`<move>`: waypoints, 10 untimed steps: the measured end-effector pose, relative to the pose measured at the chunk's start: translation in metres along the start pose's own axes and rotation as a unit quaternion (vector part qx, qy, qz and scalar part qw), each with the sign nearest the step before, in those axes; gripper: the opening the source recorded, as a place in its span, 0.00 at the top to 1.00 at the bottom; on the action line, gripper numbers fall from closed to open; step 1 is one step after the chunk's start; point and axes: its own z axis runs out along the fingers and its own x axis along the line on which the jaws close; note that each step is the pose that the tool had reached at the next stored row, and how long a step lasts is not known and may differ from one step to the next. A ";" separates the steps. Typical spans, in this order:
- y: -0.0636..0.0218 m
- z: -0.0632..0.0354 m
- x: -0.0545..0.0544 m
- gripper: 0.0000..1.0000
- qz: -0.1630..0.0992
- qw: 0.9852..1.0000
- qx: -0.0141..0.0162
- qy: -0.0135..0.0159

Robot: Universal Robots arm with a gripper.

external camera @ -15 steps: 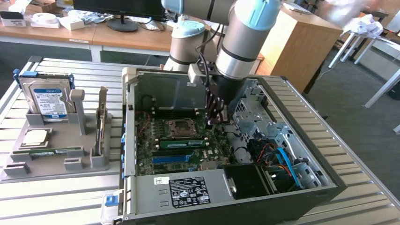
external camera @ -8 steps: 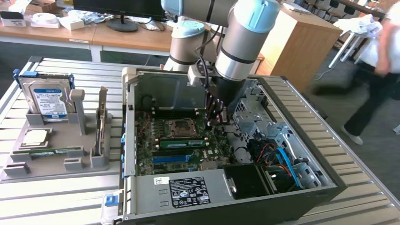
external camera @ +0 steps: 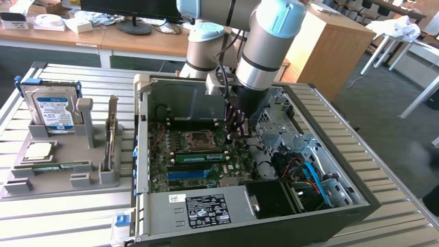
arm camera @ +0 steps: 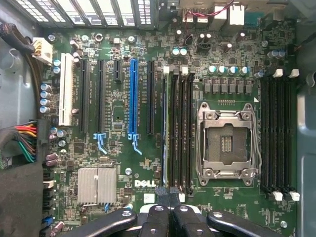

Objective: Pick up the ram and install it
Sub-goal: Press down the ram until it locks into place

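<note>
The ram (external camera: 199, 157) is a green stick with black chips, standing in a motherboard slot beside the empty CPU socket (external camera: 199, 139). In the wrist view the ram (arm camera: 165, 128) is seen edge-on in the slot nearest the blue connector (arm camera: 132, 98). My gripper (external camera: 238, 135) reaches down into the open computer case, just past the ram's end on the exterior view's right and a little above the board. Its fingers (arm camera: 159, 215) are shut together with nothing between them, and my gripper (arm camera: 168, 195) is over that end of the slot.
A grey holder (external camera: 61, 182) at the exterior view's left carries a blue-labelled hard drive (external camera: 53, 108), a CPU (external camera: 39, 150) and a second green stick (external camera: 55, 165) lying flat. The case walls (external camera: 141, 134), the power supply (external camera: 205, 208) and cables (external camera: 309, 172) surround the board.
</note>
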 end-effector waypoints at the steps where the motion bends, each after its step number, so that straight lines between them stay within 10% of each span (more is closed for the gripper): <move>1: 0.0000 0.0004 0.000 0.90 0.000 1.000 0.000 0.000; 10: -0.0003 0.0021 0.000 0.90 0.000 1.000 0.000 0.000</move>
